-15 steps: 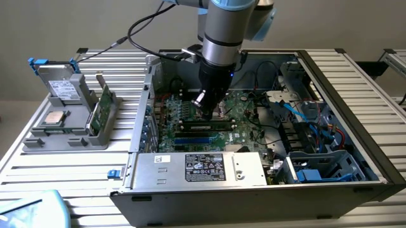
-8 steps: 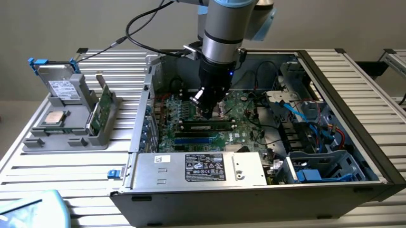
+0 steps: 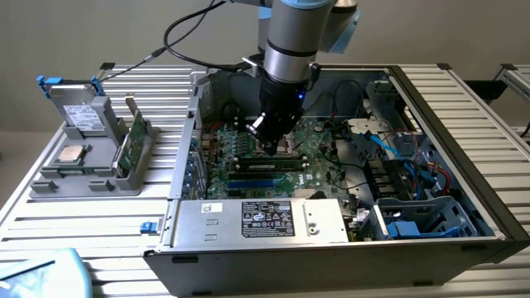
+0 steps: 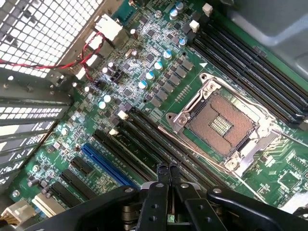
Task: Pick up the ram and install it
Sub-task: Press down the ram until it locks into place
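While pressing on ram (image 3: 267,165) with gripper (image 4: 167,169) pinched together, risks tilting it off slot (image 4: 144,139) if seated unevenly.

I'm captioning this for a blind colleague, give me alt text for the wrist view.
The closed gripper hangs over a green motherboard, its fingertips above long black memory slots. Beside them lies an open, empty CPU socket in a metal frame, with a blue slot nearby.
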{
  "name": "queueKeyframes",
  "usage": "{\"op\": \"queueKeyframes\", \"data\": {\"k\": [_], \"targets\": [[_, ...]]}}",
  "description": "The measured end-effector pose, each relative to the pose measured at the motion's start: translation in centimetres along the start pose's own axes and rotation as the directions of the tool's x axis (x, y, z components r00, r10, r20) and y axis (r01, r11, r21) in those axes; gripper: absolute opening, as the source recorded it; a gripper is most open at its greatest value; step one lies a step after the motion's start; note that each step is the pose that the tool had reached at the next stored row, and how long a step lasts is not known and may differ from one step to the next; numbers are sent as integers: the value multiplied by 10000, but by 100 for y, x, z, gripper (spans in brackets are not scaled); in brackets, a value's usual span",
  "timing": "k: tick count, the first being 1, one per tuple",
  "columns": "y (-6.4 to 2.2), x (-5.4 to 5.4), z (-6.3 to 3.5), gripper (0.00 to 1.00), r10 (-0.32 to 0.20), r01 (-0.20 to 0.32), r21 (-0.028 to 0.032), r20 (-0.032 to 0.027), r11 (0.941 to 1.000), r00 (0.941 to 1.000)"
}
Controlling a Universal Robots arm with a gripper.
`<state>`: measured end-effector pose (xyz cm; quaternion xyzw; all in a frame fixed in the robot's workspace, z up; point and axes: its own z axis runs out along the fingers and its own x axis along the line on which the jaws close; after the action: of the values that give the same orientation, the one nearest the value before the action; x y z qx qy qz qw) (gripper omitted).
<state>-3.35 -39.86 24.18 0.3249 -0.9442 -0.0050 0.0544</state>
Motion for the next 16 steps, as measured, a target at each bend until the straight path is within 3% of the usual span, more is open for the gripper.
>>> {"op": "queueKeyframes", "data": {"k": [5,12,16], "targets": [[0,1,-1,11,506,-506,106,-34,9987,9987],[0,0,0,11,1188,-1193,235,209,9926,9927],[0,0,0,11,1682,-1689,225,298,9854,9853]]}}
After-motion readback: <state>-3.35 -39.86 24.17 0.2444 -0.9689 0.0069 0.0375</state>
